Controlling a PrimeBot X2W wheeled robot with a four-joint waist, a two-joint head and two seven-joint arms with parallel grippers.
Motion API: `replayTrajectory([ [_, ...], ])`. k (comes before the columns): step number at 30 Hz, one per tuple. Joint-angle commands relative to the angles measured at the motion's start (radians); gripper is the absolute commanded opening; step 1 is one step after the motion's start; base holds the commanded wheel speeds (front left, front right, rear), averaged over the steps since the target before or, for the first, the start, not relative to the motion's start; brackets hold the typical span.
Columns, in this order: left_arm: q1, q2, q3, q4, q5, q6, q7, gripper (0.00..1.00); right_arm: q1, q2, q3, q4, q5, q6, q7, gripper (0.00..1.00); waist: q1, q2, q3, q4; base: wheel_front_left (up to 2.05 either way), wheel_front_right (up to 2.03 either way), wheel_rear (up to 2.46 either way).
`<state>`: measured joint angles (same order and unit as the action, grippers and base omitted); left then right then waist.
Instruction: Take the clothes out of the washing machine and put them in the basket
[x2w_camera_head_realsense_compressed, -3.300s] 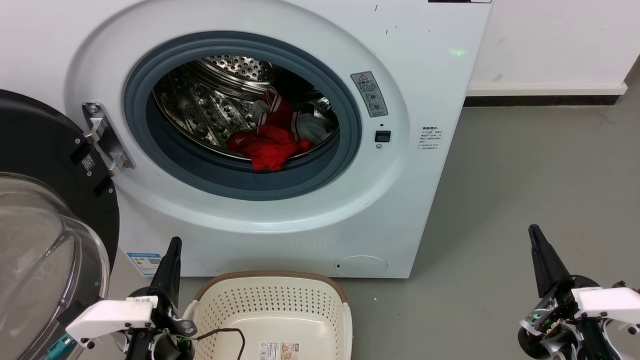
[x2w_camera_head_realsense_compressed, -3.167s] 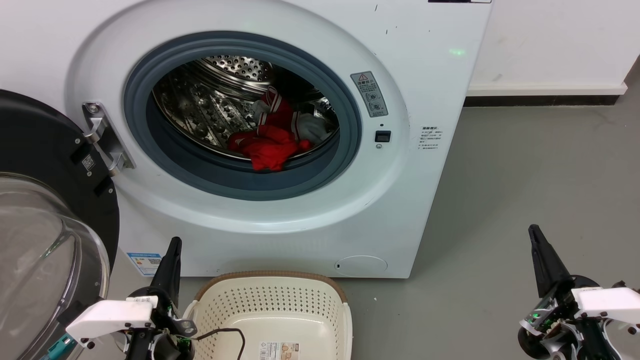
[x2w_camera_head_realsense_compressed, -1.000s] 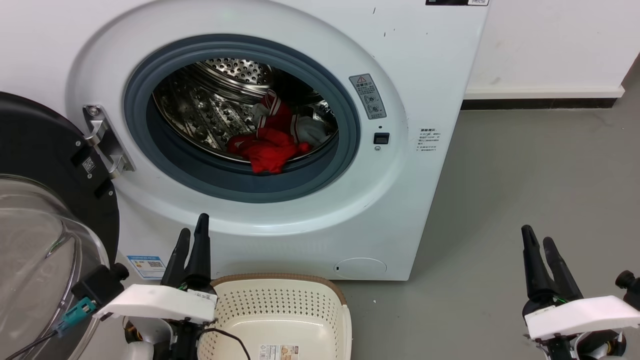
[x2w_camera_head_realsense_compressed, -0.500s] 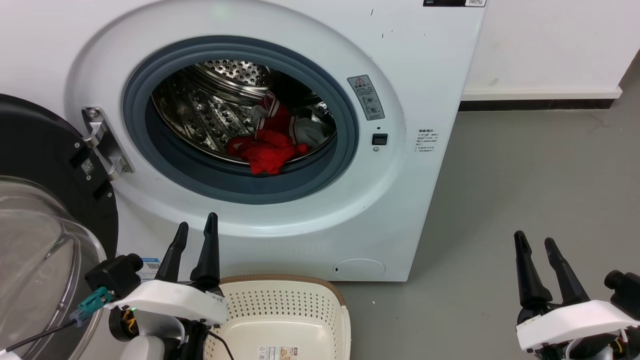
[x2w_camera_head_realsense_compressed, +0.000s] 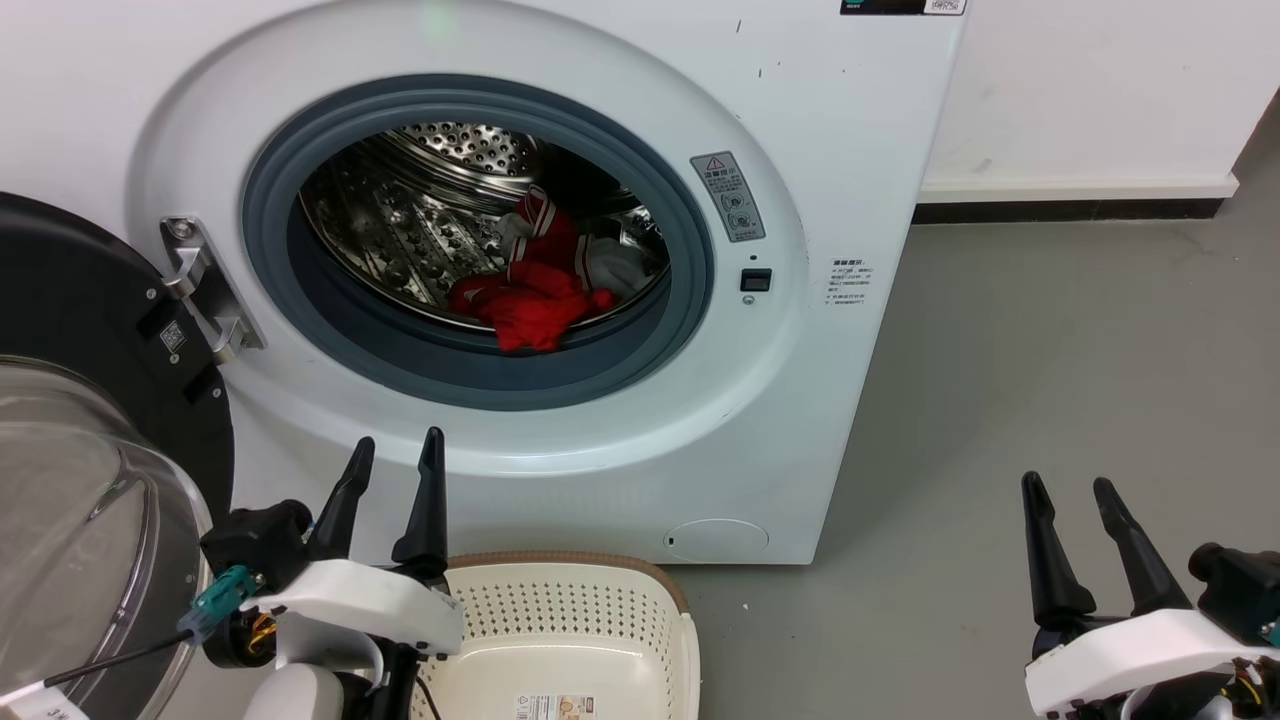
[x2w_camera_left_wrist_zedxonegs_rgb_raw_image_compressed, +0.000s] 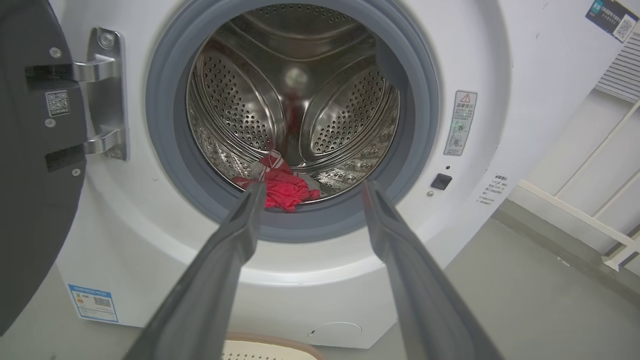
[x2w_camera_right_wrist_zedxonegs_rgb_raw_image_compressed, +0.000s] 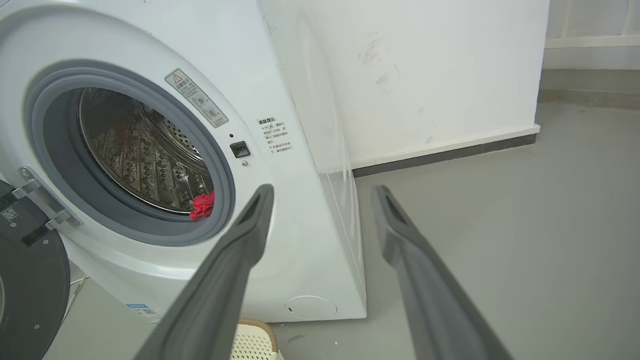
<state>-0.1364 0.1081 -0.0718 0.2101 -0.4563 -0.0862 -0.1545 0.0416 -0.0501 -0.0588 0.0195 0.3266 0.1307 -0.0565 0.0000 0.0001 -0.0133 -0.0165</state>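
1. Here we go: the big white front-loading washing machine (x2w_camera_head_realsense_compressed: 620, 460) is dead ahead. Its black-framed glass door (x2w_camera_head_realsense_compressed: 90, 290) is swung wide open at the machine's left.
2. Down in the machine's perforated steel drum (x2w_camera_head_realsense_compressed: 410, 220), the bright red clothes with white trim and striped edging (x2w_camera_head_realsense_compressed: 535, 300) lie heaped at the bottom. One red fold spills onto the grey porthole rim (x2w_camera_head_realsense_compressed: 400, 350).
3. A small grey cloth piece (x2w_camera_head_realsense_compressed: 620, 262) sits against the heap's right side, deeper in the machine.
4. The cream perforated plastic basket with the brown woven-look rim (x2w_camera_head_realsense_compressed: 560, 557) stands at the machine's foot, under the porthole.
5. My left gripper (x2w_camera_head_realsense_compressed: 399, 437) hovers before the machine's lower front, just under the porthole. Its jaws are released and the fingers are spread. In my left wrist view it points at the opening, with the red heap beside one fingertip.
6. My right gripper (x2w_camera_head_realsense_compressed: 1066, 482) hangs over the grey floor (x2w_camera_head_realsense_compressed: 1050, 330), out past the machine's right side and well apart from it. Its jaws are likewise released.
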Motion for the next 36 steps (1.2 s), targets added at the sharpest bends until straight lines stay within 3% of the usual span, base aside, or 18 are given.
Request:
replayTrajectory([
  [1,-0.022,0.007,-0.004,-0.003,0.028,0.006,-0.011,1.00,0.005,-0.001,0.000,-0.016,-0.028,0.000,-0.003,1.00,0.0000,-0.0001,0.000,0.000,0.00,0.00,0.00],
  [36,0.032,0.010,-0.005,0.016,0.274,0.060,-0.085,1.00,0.026,0.000,-0.007,-0.033,-0.283,0.000,-0.055,1.00,0.0000,-0.0001,-0.012,0.014,0.00,0.00,0.00],
])
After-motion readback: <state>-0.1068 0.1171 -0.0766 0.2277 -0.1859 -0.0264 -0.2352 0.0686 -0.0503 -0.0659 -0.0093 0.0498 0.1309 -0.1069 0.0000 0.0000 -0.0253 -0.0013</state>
